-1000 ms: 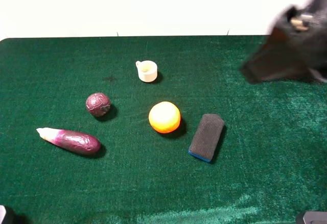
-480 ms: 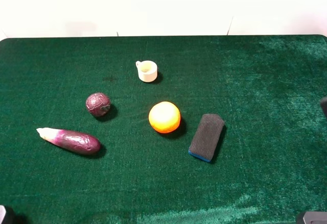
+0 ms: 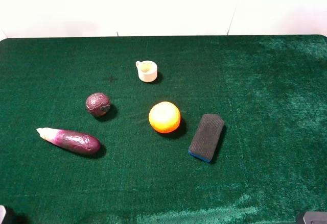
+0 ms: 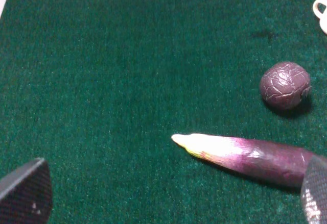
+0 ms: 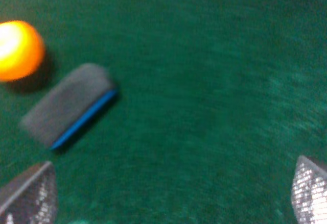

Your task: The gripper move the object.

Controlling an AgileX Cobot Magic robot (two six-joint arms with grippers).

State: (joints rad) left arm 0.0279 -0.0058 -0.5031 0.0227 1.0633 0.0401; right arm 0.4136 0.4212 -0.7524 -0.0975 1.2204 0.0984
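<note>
The long glossy purple toy eggplant (image 4: 250, 154) with a pale cream tip lay flat on the worktop well below the left tool's (image 4: 168, 193) spread fingers, touching neither visibly.

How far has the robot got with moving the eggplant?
Nothing looks done: the eggplant lies on the cloth, untouched. In hand: nothing, the left gripper is open and empty high above the table. Left: grasp it, lift it, set it down elsewhere.
</note>
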